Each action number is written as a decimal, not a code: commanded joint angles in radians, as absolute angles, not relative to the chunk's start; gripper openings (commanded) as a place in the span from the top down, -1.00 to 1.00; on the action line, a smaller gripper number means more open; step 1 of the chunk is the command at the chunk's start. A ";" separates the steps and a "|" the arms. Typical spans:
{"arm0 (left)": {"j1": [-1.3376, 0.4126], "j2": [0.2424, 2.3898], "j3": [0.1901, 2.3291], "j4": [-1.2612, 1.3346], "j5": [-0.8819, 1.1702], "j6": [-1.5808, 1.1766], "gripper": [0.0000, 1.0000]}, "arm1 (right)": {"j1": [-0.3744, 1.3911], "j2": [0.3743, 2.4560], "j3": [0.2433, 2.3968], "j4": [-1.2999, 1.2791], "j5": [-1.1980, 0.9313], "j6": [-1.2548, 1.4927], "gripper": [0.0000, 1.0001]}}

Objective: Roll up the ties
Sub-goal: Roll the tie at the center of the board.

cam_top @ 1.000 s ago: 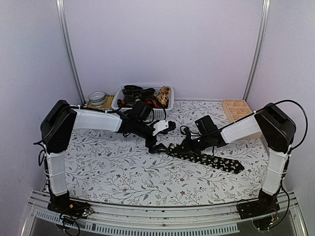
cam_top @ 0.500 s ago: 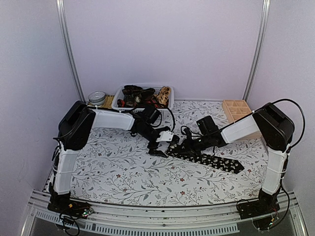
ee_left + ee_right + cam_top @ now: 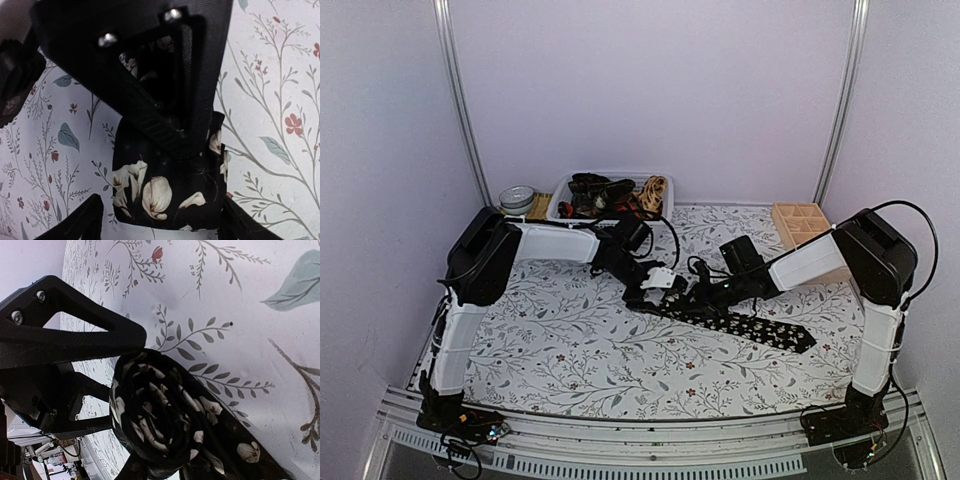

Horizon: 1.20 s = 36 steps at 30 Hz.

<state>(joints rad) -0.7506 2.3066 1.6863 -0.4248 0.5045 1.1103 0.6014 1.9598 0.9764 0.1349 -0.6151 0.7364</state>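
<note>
Ties wait in the white basket at the back, and 1 black tie with pale flowers lies in the middle of the table. 1 end of it is wound into a little roll, and the long rest lies flat, pointing to the right. A second ago the left arm was bent far out to the left with its claw a bit away from the roll. Now the arm has swung in, and the left claw sits right at the rolled end, close to the right claw. I think this means the left claw is coming to help hold the roll or turn it, so the rolling can go on. It has started to close a little, but its 2 fingers are apart, with the flowery end of the tie lying between them, and they do not squeeze it. The right claw has not moved. It is nearly closed, and it looks pinched on the roll to keep it from coming undone. Most of the tie is not rolled yet.
</note>
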 commanded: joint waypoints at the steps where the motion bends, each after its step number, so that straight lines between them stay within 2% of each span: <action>1: -0.758 2.338 1.706 -0.450 0.520 1.095 -0.46 | 0.603 2.044 0.968 0.051 -0.567 0.733 0.57; 4: -0.761 2.336 1.707 -0.444 0.537 1.059 -0.29 | 0.603 2.044 0.970 0.049 -0.567 0.734 0.49; 7: -0.766 2.333 1.706 -0.433 0.535 1.011 -0.16 | 0.602 2.040 0.974 0.048 -0.567 0.734 0.25; 9: -0.772 2.332 1.704 -0.431 0.523 0.985 -0.10 | 0.601 2.038 0.975 0.048 -0.568 0.736 0.19; 10: -0.773 2.329 1.695 -0.422 0.515 0.970 -0.07 | 0.601 2.036 0.975 0.049 -0.571 0.736 0.18; 12: -0.777 2.324 1.677 -0.411 0.505 0.948 0.16 | 0.602 2.034 0.979 0.049 -0.573 0.737 0.17; 13: -0.778 2.319 1.666 -0.398 0.501 0.936 0.20 | 0.601 2.034 0.981 0.049 -0.573 0.738 0.17; 21: -0.781 2.282 1.603 -0.368 0.495 0.916 0.30 | 0.595 2.045 0.983 0.051 -0.575 0.735 0.20; 24: -0.781 2.272 1.596 -0.370 0.484 0.911 0.30 | 0.588 2.049 0.973 0.069 -0.587 0.746 0.30; 25: -0.782 2.270 1.595 -0.375 0.484 0.907 0.27 | 0.588 2.049 0.972 0.072 -0.589 0.747 0.33; 26: -0.781 2.267 1.597 -0.381 0.483 0.901 0.14 | 0.588 2.049 0.970 0.075 -0.591 0.750 0.35; 28: -0.781 2.257 1.594 -0.391 0.493 0.888 -0.33 | 0.586 2.051 0.969 0.082 -0.598 0.754 0.37; 31: -0.782 2.226 1.553 -0.345 0.513 0.863 -0.80 | 0.586 2.055 0.968 0.088 -0.605 0.758 0.39; 33: -0.785 2.202 1.518 -0.291 0.512 0.846 -0.91 | 0.586 2.060 0.968 0.095 -0.615 0.763 0.45; 36: -0.784 2.189 1.492 -0.195 0.473 0.774 -0.94 | 0.585 2.066 0.966 0.104 -0.626 0.769 0.48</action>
<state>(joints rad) -0.7742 2.2314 1.5288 -0.3099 0.5049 0.8589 0.5919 1.9827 0.9932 0.1455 -0.6518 0.7559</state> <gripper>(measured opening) 0.965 0.267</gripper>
